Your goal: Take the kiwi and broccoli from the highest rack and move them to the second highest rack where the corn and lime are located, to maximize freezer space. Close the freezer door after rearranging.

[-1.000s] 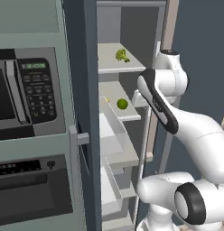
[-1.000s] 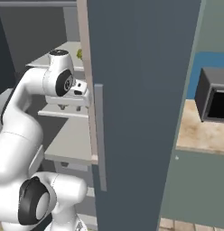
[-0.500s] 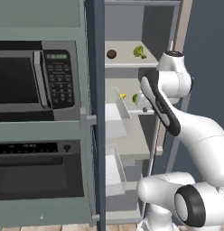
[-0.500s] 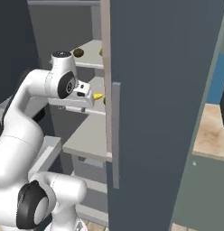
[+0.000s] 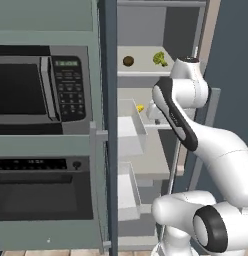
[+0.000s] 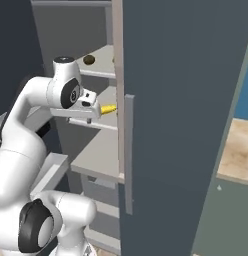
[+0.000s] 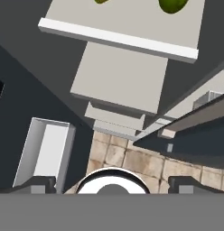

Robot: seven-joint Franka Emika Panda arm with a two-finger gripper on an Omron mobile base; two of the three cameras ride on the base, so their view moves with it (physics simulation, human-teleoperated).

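Note:
The brown kiwi (image 5: 128, 61) and the green broccoli (image 5: 159, 58) lie on the freezer's highest rack (image 5: 146, 71). The right base view also shows the kiwi (image 6: 89, 59). One rack down lies the yellow corn (image 5: 140, 107) (image 6: 108, 108). My gripper (image 5: 153, 113) (image 6: 81, 120) hangs just in front of this second rack, to the right of the corn. In the hand view its fingertips (image 7: 39, 182) stand wide apart and open, with nothing between them. That view looks down past the rack's edge (image 7: 118, 38), where the green lime (image 7: 175, 5) shows at the top.
The freezer door (image 6: 186, 100) stands open on my left, close to the arm. A microwave (image 5: 41, 82) and an oven (image 5: 43, 190) fill the cabinet on the left. White drawers (image 5: 128, 125) jut out below the racks. Tiled floor (image 7: 132, 158) lies underneath.
Both base views have shifted sideways as the base drove, so the kiwi and corn have come into sight. The arm holds much the same pose at the second rack.

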